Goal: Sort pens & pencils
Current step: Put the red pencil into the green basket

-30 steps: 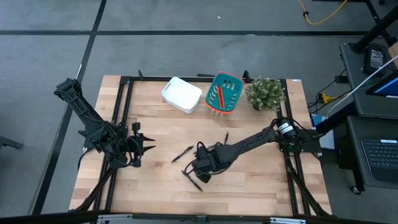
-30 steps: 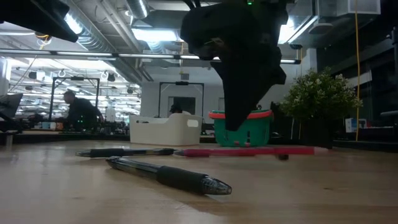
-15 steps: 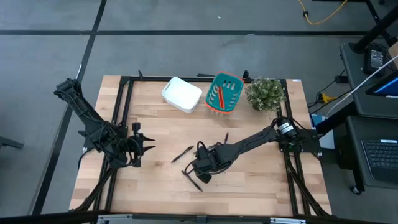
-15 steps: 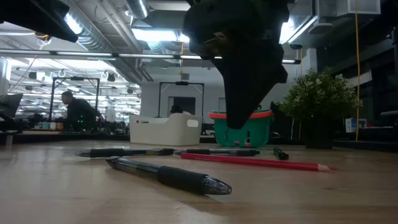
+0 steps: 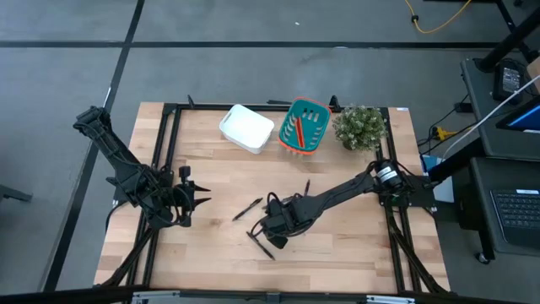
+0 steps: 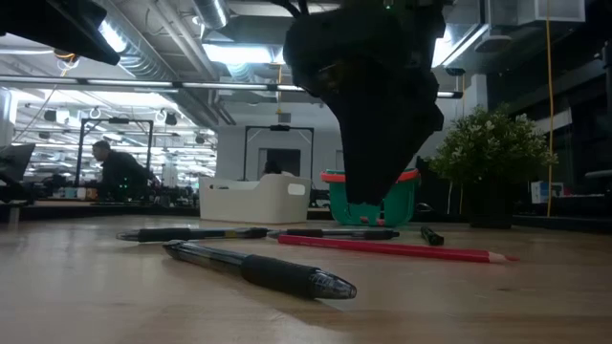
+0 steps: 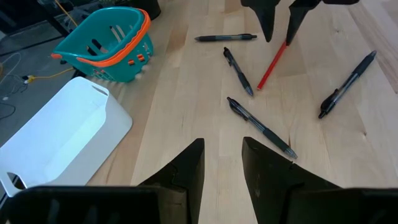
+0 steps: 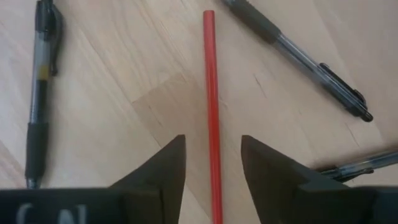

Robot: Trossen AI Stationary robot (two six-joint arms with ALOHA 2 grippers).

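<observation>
Thin red pencil [image 8: 211,112] lies flat on the light wooden bench [image 5: 337,253], running straight through the gap between the right gripper's [image 8: 212,163] two dark fingers [image 8: 165,165]; fingers spread apart, neither touching it, nothing held. In the low view the same red pencil [image 6: 402,248] rests on the wood, gripper above it. Black pens with clear barrels around it: one [image 8: 38,87] beside one finger, roughly parallel to the pencil; one [image 8: 298,59] past the other finger, angled away; a third tip [image 8: 367,163] at the frame edge next to that finger. Left wrist view shows the pencil [image 7: 272,63] between the far gripper's finger tips and four black pens scattered near it [image 7: 238,70] [image 7: 261,126] [image 7: 347,84] [image 7: 225,37]. Beyond the right fingers: teal plastic basket with orange rim [image 5: 304,127] holding red and orange pencils, a white rectangular bin [image 5: 246,128] just beside it, a small green potted plant [image 5: 359,127] on the basket's other side. Left gripper [image 7: 222,163] waits well apart at the bench's left side, fingers open, empty. A person [image 6: 120,172] sits far back in the room.
</observation>
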